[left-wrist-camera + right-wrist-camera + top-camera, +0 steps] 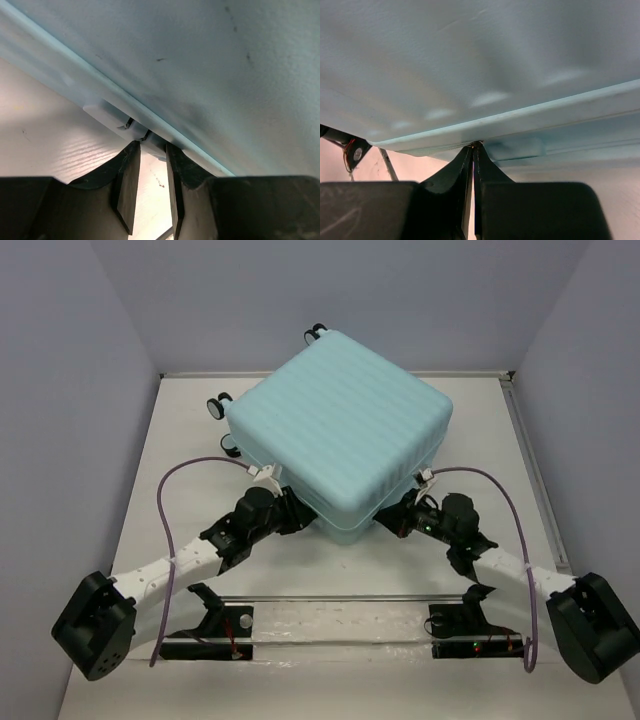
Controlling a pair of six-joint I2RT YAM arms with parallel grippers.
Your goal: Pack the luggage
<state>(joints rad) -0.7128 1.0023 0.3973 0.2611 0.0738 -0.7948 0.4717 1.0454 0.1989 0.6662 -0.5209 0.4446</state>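
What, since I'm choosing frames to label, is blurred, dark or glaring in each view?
Top external: sharp, evenly lit, soft shadow beneath the near corner of the suitcase. Left wrist: shell close and soft-focused, left gripper near-black, table bright. Right wrist: shell blurred with pale highlights, right gripper a dark silhouette.

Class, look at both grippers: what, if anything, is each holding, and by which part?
Left gripper straddles a pale tab on the luggage seam; whether it clamps cannot be told. Right gripper is shut at the seam lip, nothing visibly held.
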